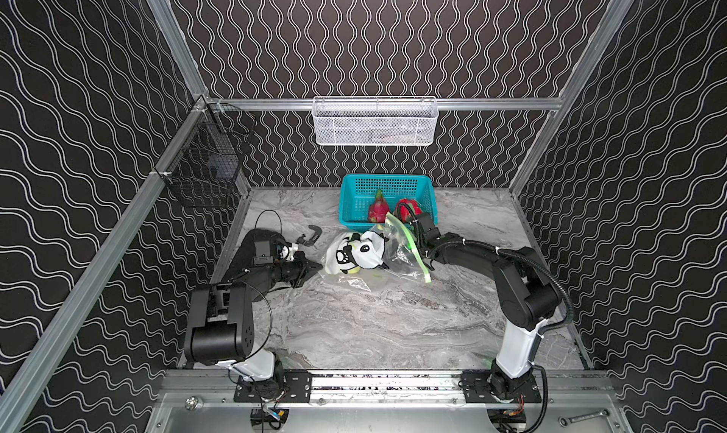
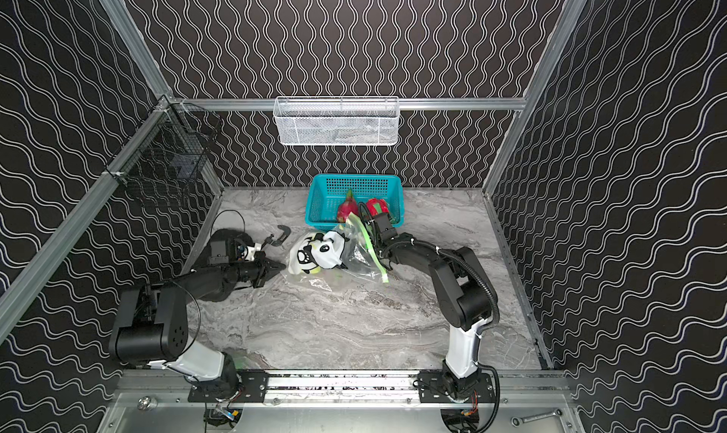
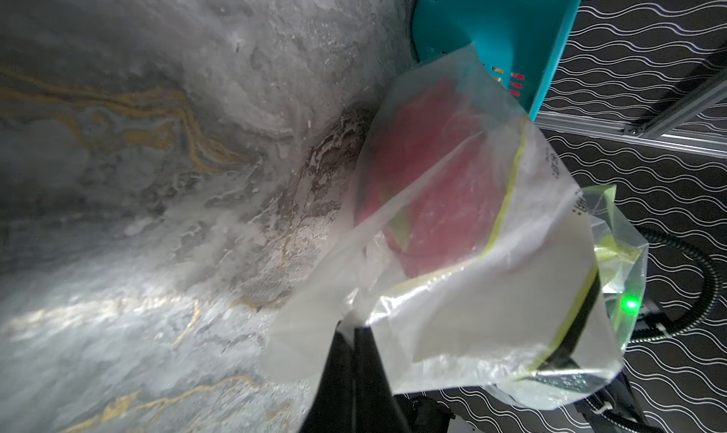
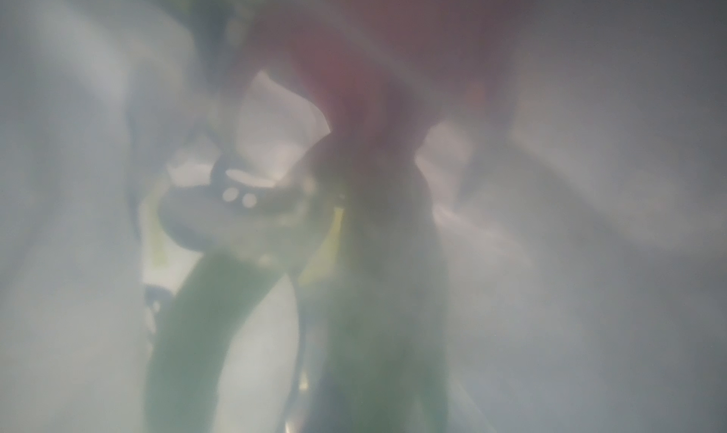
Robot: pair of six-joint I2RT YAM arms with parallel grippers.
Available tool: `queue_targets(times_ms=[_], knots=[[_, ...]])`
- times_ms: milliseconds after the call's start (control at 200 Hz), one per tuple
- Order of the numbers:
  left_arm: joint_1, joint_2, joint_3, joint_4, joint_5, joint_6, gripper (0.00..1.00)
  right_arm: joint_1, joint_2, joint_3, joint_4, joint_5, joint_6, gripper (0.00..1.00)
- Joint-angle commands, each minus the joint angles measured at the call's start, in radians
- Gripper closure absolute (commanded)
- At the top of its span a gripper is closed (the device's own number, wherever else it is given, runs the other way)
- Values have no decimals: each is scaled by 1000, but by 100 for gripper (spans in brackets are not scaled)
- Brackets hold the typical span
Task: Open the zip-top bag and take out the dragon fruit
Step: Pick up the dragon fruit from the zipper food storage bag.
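While left tool (image 3: 354,327) pinches zip-top bag (image 1: 366,254) corner, right tool (image 1: 403,256) sits closed inside bag; held item unclear.

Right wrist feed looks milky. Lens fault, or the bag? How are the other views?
Right wrist view: hazy through zip-top bag film, likely no fault; a red dragon fruit smear and blurred green and yellow shapes read. Left wrist view: fairly sharp, glare patch on the table. Both top views: sharp, evenly lit.
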Motion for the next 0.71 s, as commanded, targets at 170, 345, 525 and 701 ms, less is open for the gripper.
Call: queue_targets(times_ms=[170, 345, 525, 701], knots=[[35, -21, 26, -64, -48, 27, 100, -41, -118, 22, -283, 57, -175, 100], [52, -42, 12, -99, -86, 38, 100, -75, -190, 45, -429, 87, -254, 100], [69, -66, -1, -113, -102, 38, 100, -121, -264, 103, -561, 122, -306, 100], [85, -89, -9, -144, -121, 49, 100, -155, -337, 147, -683, 149, -349, 100]])
